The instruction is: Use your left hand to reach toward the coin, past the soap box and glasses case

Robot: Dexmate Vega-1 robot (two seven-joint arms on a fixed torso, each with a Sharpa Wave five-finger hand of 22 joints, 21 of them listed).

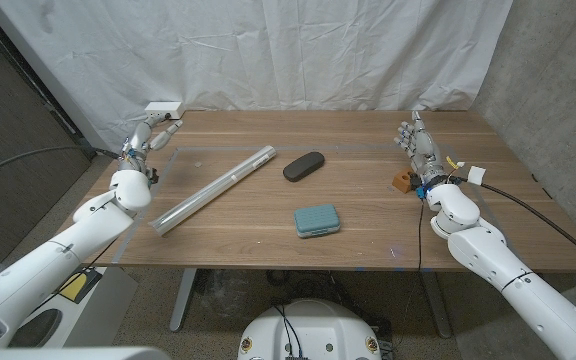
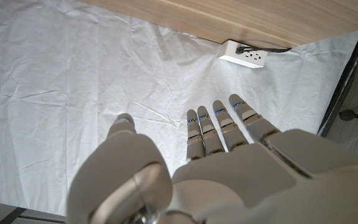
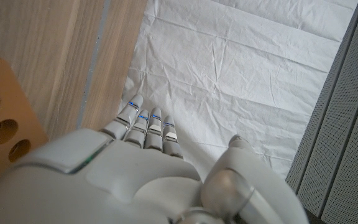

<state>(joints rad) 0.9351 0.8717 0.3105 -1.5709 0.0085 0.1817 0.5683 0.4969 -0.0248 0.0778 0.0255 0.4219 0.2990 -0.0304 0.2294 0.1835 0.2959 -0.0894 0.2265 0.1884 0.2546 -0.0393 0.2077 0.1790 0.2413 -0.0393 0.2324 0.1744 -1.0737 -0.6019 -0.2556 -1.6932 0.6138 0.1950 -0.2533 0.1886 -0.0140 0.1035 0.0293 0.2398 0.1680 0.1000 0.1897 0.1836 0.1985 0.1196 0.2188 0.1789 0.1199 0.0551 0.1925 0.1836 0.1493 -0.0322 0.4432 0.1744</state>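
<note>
My left hand (image 1: 140, 140) is at the table's far left corner, fingers stretched out and holding nothing; the same hand (image 2: 216, 168) faces the white curtain in the left wrist view. The dark glasses case (image 1: 303, 165) lies mid-table. The teal soap box (image 1: 317, 220) sits nearer the front edge. Both are well to the right of my left hand. A tiny speck (image 1: 197, 163) to the right of that hand may be the coin; it is too small to tell. My right hand (image 1: 418, 140) is held level, fingers forward, and empty at the far right, and appears again (image 3: 148, 174) in its wrist view.
A long clear tube (image 1: 213, 188) lies slantwise between my left hand and the glasses case. A white power strip (image 1: 163, 108) (image 2: 244, 54) sits at the table's far left edge. A wooden block with holes (image 1: 401, 182) (image 3: 2, 124) stands by my right wrist.
</note>
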